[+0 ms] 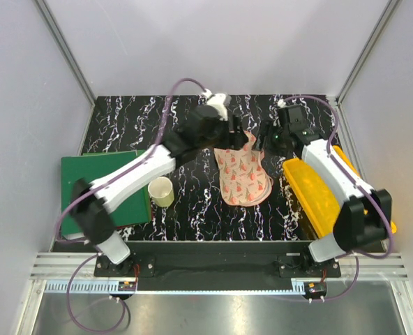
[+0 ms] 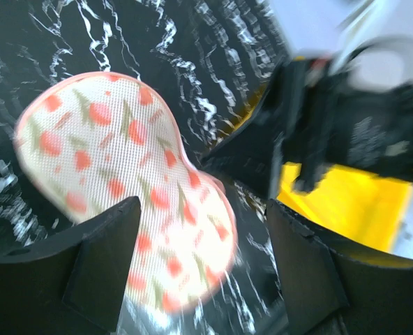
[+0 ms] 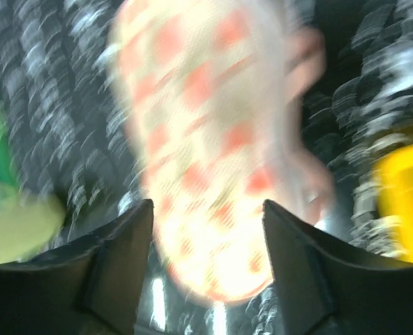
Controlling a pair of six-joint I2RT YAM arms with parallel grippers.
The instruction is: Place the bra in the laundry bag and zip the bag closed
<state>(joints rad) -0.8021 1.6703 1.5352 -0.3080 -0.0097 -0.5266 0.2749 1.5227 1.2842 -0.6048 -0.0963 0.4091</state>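
Observation:
The laundry bag [image 1: 243,174] lies flat on the black marbled table, a peach-pink peanut-shaped pouch with red marks; it also fills the left wrist view [image 2: 102,139] and the right wrist view [image 3: 206,125]. The bra is hidden from every view. My left gripper [image 1: 238,130] hovers over the bag's far end, open [image 2: 203,209], with nothing between its fingers. To the bag's far right, my right gripper [image 1: 271,138] is also open [image 3: 206,206] and empty, looking down the bag's length. Both wrist views are motion-blurred.
A yellow plastic tray [image 1: 318,192] lies at the right, under the right arm, and shows in the left wrist view [image 2: 346,202]. A green board [image 1: 105,185] lies at the left, with a pale yellow cup [image 1: 161,190] beside it. White walls enclose the table.

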